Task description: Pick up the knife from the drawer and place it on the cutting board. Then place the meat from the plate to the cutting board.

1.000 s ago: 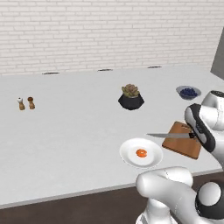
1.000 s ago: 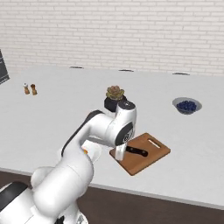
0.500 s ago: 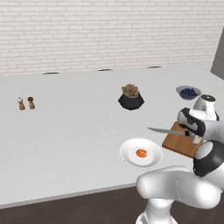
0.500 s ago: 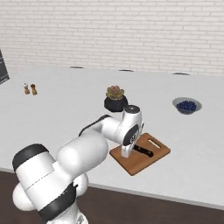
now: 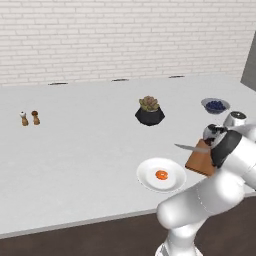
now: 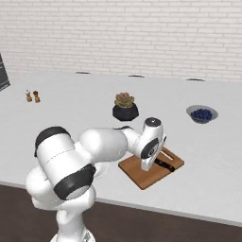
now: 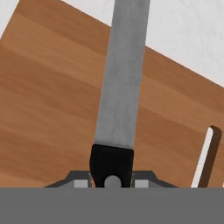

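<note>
The two-finger tool [image 7: 112, 183] at the end of the white arm is gripping the black handle of the slim grey-bladed knife [image 7: 122, 78], its jaws narrowed onto it; in the hand view the blade is running straight up from the handle over the rectangular orange-brown wooden cutting board [image 7: 48, 100], whether it is touching the wood I cannot tell. From the left base view the knife [image 5: 189, 147] is sticking out level from the tool past the board's [image 5: 200, 161] edge, toward the plain white round plate [image 5: 150, 180]. The small orange-red lump of meat [image 5: 161, 174] is lying in the middle of that plate, just beside the board. From the right base view the board [image 6: 142, 170] is lying near the front edge of the pale grey table [image 6: 71, 118], with the knife handle [image 6: 165, 164] showing above it beside the arm's wrist. A potted succulent in a black pot [image 5: 149, 111] is standing further back, a small grey bowl of dark blue berries [image 5: 215, 105] to the right of it
</note>
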Motion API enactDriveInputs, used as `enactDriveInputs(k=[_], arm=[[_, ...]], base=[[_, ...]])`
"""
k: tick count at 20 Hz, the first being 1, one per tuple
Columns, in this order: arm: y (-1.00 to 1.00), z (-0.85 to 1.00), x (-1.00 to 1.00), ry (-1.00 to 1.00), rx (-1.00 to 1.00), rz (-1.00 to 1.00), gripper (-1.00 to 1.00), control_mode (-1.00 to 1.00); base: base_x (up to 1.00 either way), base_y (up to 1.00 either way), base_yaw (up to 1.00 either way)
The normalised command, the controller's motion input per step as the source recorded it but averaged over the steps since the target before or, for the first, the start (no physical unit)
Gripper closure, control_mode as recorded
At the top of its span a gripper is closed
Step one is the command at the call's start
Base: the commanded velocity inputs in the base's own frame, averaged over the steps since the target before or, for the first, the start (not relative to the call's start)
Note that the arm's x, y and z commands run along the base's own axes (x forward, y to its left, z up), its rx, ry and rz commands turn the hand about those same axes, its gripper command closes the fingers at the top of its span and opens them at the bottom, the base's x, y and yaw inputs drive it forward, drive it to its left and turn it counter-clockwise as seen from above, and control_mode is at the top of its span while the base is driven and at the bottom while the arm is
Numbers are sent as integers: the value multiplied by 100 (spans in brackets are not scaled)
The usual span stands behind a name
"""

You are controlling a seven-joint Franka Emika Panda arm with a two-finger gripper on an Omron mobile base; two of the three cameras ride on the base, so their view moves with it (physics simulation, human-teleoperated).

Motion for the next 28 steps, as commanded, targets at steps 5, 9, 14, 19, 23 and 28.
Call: enactDriveInputs(k=[5,9,14,19,23,28], arm=[[-35,-36,50,0,0,0,100,-100],[-39,-34,48,0,0,0,100,-100],[-37,-31,52,-1,0,0,100,-100],[-15,-14,20,-4,0,0,-100,-100],[10,0,-24,-20,-1,0,-100,-100],[69,0,-39,-22,-9,-4,-100,-100]], base=[[0,0,0],[0,0,0],[0,0,0],[0,0,0],[0,0,0],[0,0,0]])
